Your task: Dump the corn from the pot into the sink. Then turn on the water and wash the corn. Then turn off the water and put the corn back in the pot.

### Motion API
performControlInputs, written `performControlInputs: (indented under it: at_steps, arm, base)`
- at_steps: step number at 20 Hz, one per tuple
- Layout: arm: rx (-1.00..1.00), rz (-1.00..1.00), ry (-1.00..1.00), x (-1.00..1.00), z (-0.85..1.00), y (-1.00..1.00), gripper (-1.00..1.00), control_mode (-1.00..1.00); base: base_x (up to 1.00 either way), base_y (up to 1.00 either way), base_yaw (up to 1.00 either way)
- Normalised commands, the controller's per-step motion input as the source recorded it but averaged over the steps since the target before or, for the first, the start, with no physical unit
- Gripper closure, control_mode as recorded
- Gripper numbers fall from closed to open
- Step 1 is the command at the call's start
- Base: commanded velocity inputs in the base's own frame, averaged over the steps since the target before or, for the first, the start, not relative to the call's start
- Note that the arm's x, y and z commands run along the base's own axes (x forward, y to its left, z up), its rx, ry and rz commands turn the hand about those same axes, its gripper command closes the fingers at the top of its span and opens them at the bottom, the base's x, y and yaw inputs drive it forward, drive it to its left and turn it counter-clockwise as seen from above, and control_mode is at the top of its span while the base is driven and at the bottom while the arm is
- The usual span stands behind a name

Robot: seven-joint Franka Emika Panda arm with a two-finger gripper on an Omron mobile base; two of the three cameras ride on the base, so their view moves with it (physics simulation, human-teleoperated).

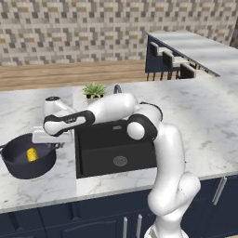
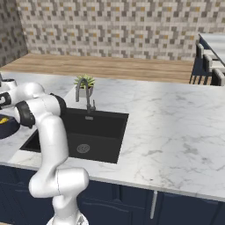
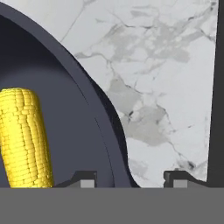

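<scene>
Straddling: my gripper (image 3: 131,183) hangs apart, unclenched, over the pot (image 3: 74,109) rim
Corn (image 3: 26,135): inside, left of both fingers

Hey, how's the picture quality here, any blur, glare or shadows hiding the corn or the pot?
Hand view: sharp close-up, corn evenly lit, no glare, pot rim cropped by the frame. Left base view: soft and low-detail, corn a small yellow blob in the pot; the sink reads dark with little shading. Right base view: the left frame edge cuts off most of the pot.
</scene>
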Motion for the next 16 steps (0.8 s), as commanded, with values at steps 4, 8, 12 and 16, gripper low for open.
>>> performControlInputs:
  at_steps: [4,8,12,16]
  arm:
    - [0.0,0.0,-0.11,0.0,0.22,-0.47,1.0,-1.0]
    - [0.0,-0.06,-0.05,-0.02,0.66,-0.73,1.0,-1.0]
    - [0.09,-0.13,0.05,-0.1,0.76,-0.73,1.0,-1.0]
    - [0.14,-0.19,0.07,-0.17,0.54,-0.63,1.0,-1.0]
  base:
    - [0.0,0.0,0.0]
    - [0.0,0.0,0.0]
    - [0.0,0.0,0.0]
    - [0.0,0.0,0.0]
